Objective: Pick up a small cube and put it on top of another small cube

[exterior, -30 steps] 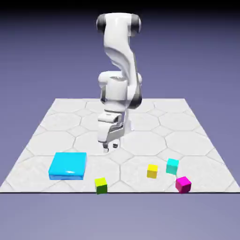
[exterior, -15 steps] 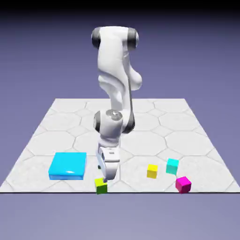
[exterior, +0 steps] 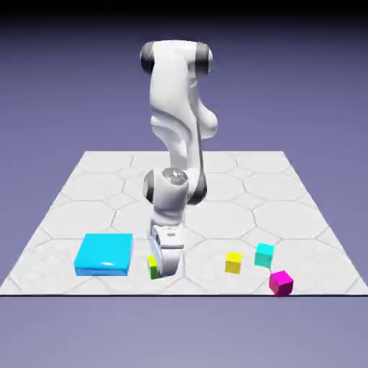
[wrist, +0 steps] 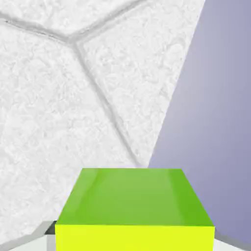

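The small lime yellow-green cube (exterior: pixel 152 265) shows at the lower end of the hand, near the table's front edge and a little above it. My gripper (exterior: pixel 159 272) is shut on it, and the hand hides most of the cube in the exterior view. In the hand view the lime cube (wrist: pixel 135 211) fills the bottom middle, with the gripper (wrist: pixel 135 241) closed around it and only slivers of the grey fingertips (wrist: pixel 43 230) showing at its sides. A yellow small cube (exterior: pixel 233 261), a cyan small cube (exterior: pixel 264 254) and a magenta small cube (exterior: pixel 281 282) sit toward the exterior view's right.
A flat cyan block (exterior: pixel 105 253) lies just to the exterior view's left of the hand. The table's front edge (exterior: pixel 180 294) runs close below the gripper; in the hand view the table's edge (wrist: pixel 171 98) cuts diagonally against the backdrop.
The arm came down toward the front edge onto the lime cube. The jaws then closed on the cube, which now sits higher in the exterior view than half a second ago.
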Robot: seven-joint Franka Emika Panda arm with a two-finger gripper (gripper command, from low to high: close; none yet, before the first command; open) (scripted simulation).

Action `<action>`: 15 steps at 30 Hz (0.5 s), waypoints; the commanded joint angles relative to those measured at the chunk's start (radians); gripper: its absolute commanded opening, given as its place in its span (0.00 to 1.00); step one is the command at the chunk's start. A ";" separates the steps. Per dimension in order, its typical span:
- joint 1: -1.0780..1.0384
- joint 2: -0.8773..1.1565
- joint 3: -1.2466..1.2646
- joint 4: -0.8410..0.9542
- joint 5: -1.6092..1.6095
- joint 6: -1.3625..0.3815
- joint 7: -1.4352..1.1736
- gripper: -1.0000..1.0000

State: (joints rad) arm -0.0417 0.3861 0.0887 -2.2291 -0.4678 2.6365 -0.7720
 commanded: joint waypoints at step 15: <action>0.242 0.194 0.228 0.220 -0.191 -0.112 0.224 0.00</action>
State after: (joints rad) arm 0.1999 0.5799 0.3166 -2.0088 -0.6583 2.5231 -0.5484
